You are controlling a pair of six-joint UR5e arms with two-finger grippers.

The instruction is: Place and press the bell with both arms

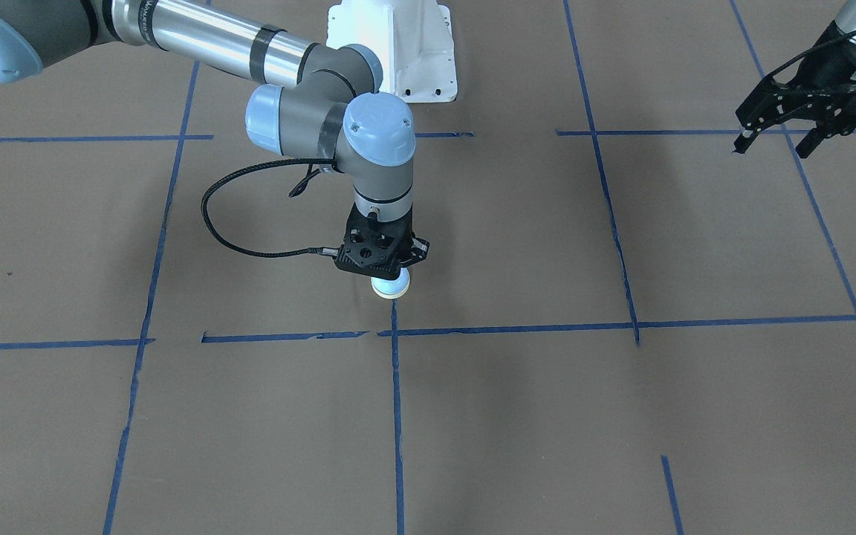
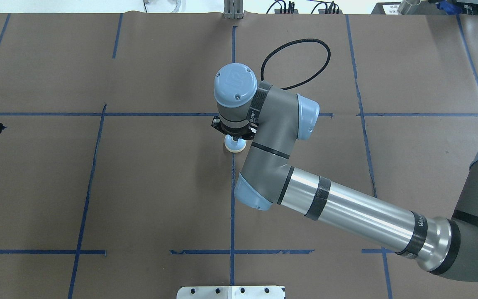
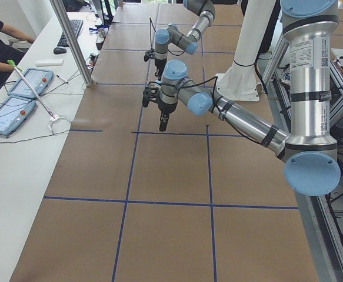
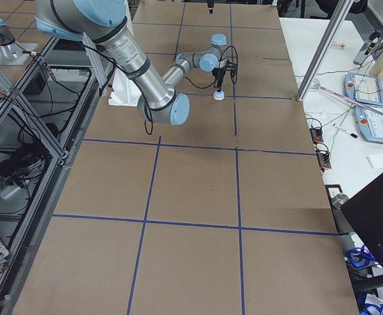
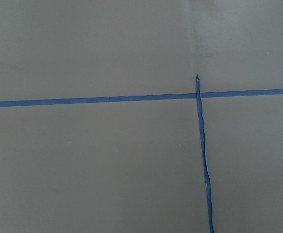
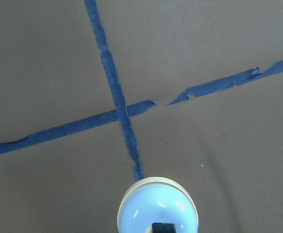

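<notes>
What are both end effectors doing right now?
Left end effector: open, empty.
Right end effector: closed on the bell.

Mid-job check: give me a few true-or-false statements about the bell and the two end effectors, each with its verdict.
1. The right end effector is at the top of the bell. True.
2. The left end effector is shut. False: its fingers are spread open.
3. The bell lies tipped on its side. False: it is upright, dome facing up.
4. The bell is close to a crossing of blue tape lines. True.
5. Both end effectors are at the bell. False: the left one is far off to the side, over bare table.
</notes>
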